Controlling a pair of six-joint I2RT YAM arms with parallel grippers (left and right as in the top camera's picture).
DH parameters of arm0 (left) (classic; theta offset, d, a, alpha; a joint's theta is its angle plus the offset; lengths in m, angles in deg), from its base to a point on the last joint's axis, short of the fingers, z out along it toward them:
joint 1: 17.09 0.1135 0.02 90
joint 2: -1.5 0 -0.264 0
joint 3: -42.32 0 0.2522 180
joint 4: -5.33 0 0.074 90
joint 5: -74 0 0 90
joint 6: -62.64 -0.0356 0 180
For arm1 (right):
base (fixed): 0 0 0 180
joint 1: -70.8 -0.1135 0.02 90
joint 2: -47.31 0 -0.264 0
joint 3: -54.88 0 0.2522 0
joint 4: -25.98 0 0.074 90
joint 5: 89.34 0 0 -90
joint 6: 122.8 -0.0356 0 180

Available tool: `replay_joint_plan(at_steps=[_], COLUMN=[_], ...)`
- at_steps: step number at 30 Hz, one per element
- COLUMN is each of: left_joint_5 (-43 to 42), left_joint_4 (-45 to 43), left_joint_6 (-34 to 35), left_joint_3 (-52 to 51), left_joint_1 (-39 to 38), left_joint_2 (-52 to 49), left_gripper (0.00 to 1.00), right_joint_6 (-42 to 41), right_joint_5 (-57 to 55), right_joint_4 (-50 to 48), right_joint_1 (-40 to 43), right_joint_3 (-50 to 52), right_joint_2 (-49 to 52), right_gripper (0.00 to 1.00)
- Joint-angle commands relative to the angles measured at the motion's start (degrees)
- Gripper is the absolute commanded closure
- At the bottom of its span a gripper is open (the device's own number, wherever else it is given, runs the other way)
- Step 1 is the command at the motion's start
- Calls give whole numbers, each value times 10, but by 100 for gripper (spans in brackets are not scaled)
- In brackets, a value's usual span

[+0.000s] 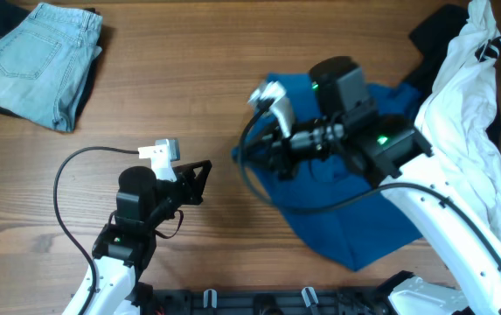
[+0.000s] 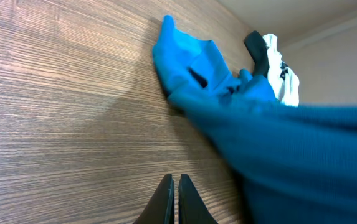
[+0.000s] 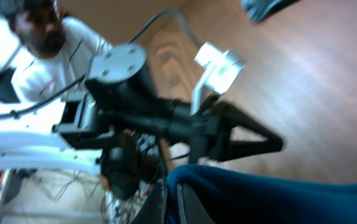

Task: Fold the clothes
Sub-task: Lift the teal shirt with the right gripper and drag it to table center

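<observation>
1. Plain wooden counter point(image 1: 233, 52). The teal shirt point(image 1: 337, 219) is a rumpled heap under and behind the right claw point(image 1: 254, 157), which is clenched on what looks like its edge.
2. The left claw point(image 1: 199, 179) is pinched closed on nothing, with the shirt near it.
3. My guess is it's spreading the shirt out. Next it needs a second corner grabbed.
4. The jeans point(image 1: 40, 61) are well apart from either claw. The white garment point(image 1: 477, 131) behind the right claw touches the shirt and might snag.

wood-grain table point(image 1: 198, 79) here. folded pale jeans point(image 1: 40, 57) sit in the far left corner, a crumpled blue shirt point(image 1: 346, 227) mid-right, and a white garment point(image 1: 477, 140) along the right edge.
</observation>
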Motion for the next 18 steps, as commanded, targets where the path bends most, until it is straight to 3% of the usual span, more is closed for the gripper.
replay_joint_plan(at_steps=[1, 5, 8, 16, 17, 18], left_joint_5=[26, 60, 80, 110, 123, 150], left_joint_4=[-2, -3, -6, -6, -7, -9], left_joint_6=[-2, -2, -2, -3, -2, -2], left_joint_3=[9, 9, 9, 9, 9, 9], left_joint_1=[-2, -2, -2, -1, -1, -1], left_joint_2=[-1, -1, -1, -1, -1, -1], left_gripper=[96, 95, 91, 90, 89, 84], right_joint_6=[2, -7, -66, -152, -166, -185], right_joint_5=[-43, -110, -173, -191, -191, -181], right_joint_4=[27, 73, 103, 139, 146, 158], right_joint_1=[-35, -43, -43, -43, -43, -43], right_joint_3=[-2, -2, -2, -2, -2, -2], right_joint_2=[-10, -7, -6, -6, -5, -2], right_gripper=[96, 96, 96, 96, 81, 49])
